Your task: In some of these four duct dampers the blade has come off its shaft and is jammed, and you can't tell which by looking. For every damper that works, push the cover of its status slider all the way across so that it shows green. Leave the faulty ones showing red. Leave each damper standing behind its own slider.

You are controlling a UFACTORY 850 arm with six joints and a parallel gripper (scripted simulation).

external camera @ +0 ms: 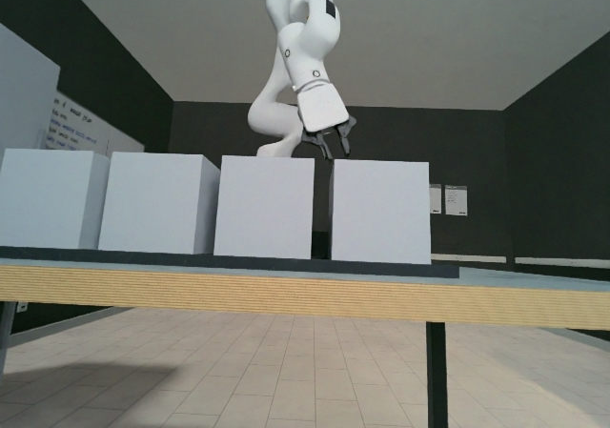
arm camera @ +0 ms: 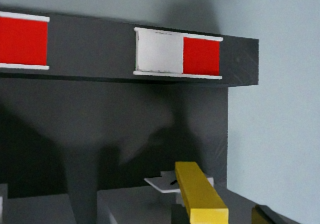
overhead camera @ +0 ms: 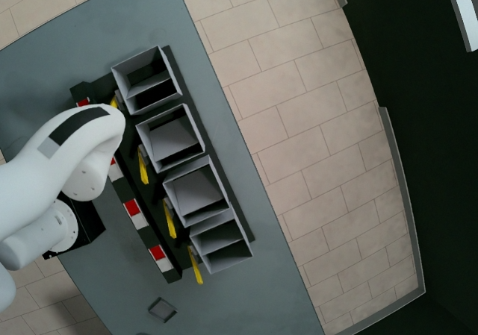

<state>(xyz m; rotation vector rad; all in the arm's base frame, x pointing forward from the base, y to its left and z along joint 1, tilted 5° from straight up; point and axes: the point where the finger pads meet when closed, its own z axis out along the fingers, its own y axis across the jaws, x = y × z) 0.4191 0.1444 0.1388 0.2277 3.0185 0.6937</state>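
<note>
Four grey open-topped dampers (overhead camera: 146, 78) (overhead camera: 169, 136) (overhead camera: 196, 192) (overhead camera: 220, 242) stand in a row on a black base, each with a yellow lever (overhead camera: 143, 166) on its near side. A black rail in front carries the sliders, which show red (overhead camera: 131, 207) beside white covers (overhead camera: 140, 220). In the wrist view the end slider shows its white cover (arm camera: 159, 51) on the left and red (arm camera: 201, 55) on the right, with a yellow lever (arm camera: 200, 194) below it. My gripper (external camera: 335, 149) hangs just above and behind the end damper (external camera: 379, 212), fingers apart and empty. In the overhead view the arm (overhead camera: 65, 150) hides it.
The robot base (overhead camera: 73, 223) sits on the table beside the slider rail. A small grey square block (overhead camera: 162, 309) lies near the table's edge. The black base under the dampers ends close to the end slider (arm camera: 240, 64).
</note>
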